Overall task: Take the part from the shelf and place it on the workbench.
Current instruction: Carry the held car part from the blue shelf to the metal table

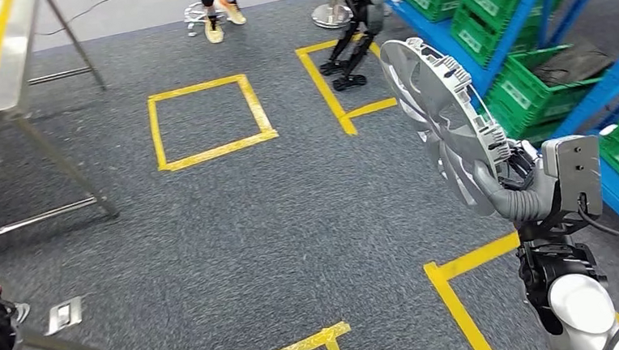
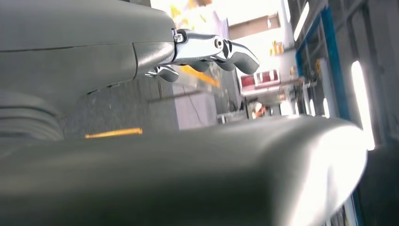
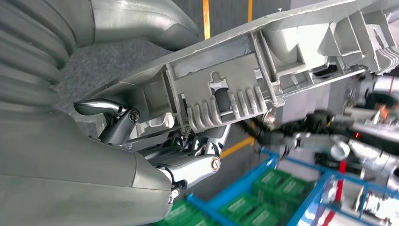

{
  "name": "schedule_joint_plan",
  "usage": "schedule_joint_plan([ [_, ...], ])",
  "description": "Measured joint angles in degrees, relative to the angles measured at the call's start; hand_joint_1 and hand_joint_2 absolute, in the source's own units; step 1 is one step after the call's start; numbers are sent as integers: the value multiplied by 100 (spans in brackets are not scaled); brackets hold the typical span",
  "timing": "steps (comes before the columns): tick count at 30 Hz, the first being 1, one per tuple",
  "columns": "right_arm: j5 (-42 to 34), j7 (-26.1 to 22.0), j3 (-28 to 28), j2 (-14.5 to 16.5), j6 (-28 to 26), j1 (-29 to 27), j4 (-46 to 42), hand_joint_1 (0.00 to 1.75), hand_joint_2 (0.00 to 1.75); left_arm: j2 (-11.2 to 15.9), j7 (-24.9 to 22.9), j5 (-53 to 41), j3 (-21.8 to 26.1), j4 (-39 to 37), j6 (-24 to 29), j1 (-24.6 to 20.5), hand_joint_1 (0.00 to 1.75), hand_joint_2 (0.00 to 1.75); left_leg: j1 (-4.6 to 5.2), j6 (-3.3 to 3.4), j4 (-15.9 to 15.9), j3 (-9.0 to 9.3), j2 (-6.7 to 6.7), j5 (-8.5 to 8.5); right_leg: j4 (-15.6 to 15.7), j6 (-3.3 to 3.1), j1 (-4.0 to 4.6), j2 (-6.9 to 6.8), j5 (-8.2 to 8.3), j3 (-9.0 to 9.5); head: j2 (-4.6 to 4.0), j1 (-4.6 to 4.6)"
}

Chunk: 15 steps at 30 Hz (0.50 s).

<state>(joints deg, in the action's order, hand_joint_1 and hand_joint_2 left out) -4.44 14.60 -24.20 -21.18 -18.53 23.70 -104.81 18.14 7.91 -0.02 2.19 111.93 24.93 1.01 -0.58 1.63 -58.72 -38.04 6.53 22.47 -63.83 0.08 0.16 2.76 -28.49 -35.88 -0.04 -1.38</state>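
Grey carpet (image 1: 292, 217) marked with yellow tape lies below us; our right hand (image 1: 526, 180) grips the round silver-grey ribbed fan part (image 1: 441, 122), fingers (image 3: 188, 165) closed on its rim. Our left hand's (image 2: 207, 52) fingers curl, holding nothing.

The left hand (image 2: 141, 70) holds nothing, its metal fingers (image 2: 226, 49) curled in above its thick grey thumb (image 2: 211, 174). Beyond lie grey floor and a yellow tape strip (image 2: 114, 133).
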Motion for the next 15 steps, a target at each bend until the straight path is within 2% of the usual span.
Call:
schedule_joint_plan([
  [2, 3, -28, 0, -7, 0, 39, 4, 175, 175, -1, 1, 61, 3, -22, 32, -22, 0, 0, -27, -50, 8, -47, 145, -49, 434, -67, 25, 163, 107, 220, 0, -3],
  [3, 7, -46, -2, -9, 0, 73, 8, 175, 175, -1, -3, 115, 3, -34, 56, -37, 0, 0, -47, -90, 21, -77, 220, -82, 473, -84, 37, 138, 104, 250, 0, -8],
  [4, 16, -63, -7, -9, 0, 121, 12, 175, 175, 2, -10, 171, 5, -43, 78, -61, 0, 0, -64, -132, 45, -96, 295, -116, 516, -95, 47, 55, 136, 278, 0, -22],
  [5, 29, -68, -14, -4, 1, 181, 20, 175, 175, 4, -14, 212, 3, -51, 96, -89, 0, 0, -61, -159, 48, -129, 272, -131, 580, -102, 43, -31, 179, 306, 0, -30],
  [6, 45, -62, -23, 2, 0, 245, 27, 175, 175, 11, -13, 232, 1, -55, 104, -137, 0, 0, -42, -181, -12, -181, 145, -91, 661, -119, 35, -113, 227, 342, 0, -13],
  [7, 63, -47, -33, 9, -2, 311, 34, 175, 175, 17, -7, 236, -3, -61, 108, -197, 0, 0, -22, -196, -193, -279, -55, 18, 739, -130, 23, -201, 271, 375, 0, 14],
  [8, 82, -28, -42, 15, -4, 363, 40, 175, 175, 19, 1, 232, -13, -69, 108, -246, 0, 0, -17, -203, -491, -425, -298, 180, 782, -137, 21, -281, 297, 391, 0, 45],
  [9, 97, -9, -49, 17, -13, 396, 44, 175, 175, 20, 8, 225, -28, -80, 104, -285, 0, 0, -26, -221, -859, -586, -474, 362, 797, -148, 25, -358, 305, 390, 0, 75],
  [10, 108, 10, -53, 18, -24, 416, 51, 175, 175, 15, 15, 219, -47, -93, 98, -303, 0, 0, -49, -241, -1198, -734, -567, 501, 792, -145, 26, -442, 305, 380, 0, 89],
  [11, 116, 28, -56, 17, -39, 419, 62, 175, 175, 9, 23, 214, -70, -108, 90, -304, 0, 0, -75, -265, -1389, -805, -614, 558, 785, -136, 24, -523, 301, 370, 0, 102],
  [12, 122, 46, -57, 15, -54, 413, 73, 175, 175, 5, 31, 209, -93, -121, 80, -303, 0, 0, -101, -290, -1384, -772, -645, 529, 775, -121, 19, -606, 294, 362, 0, 115],
  [13, 126, 65, -57, 11, -66, 403, 82, 175, 175, 2, 42, 199, -114, -130, 67, -305, 0, 0, -125, -316, -1149, -611, -695, 418, 754, -96, 9, -684, 281, 355, 0, 130],
  [15, 136, 98, -54, -7, -81, 387, 85, 175, 175, -2, 69, 163, -155, -139, 36, -311, 0, 0, -142, -348, -426, -137, -908, 227, 671, -13, 1, -824, 224, 329, 0, 162],
])
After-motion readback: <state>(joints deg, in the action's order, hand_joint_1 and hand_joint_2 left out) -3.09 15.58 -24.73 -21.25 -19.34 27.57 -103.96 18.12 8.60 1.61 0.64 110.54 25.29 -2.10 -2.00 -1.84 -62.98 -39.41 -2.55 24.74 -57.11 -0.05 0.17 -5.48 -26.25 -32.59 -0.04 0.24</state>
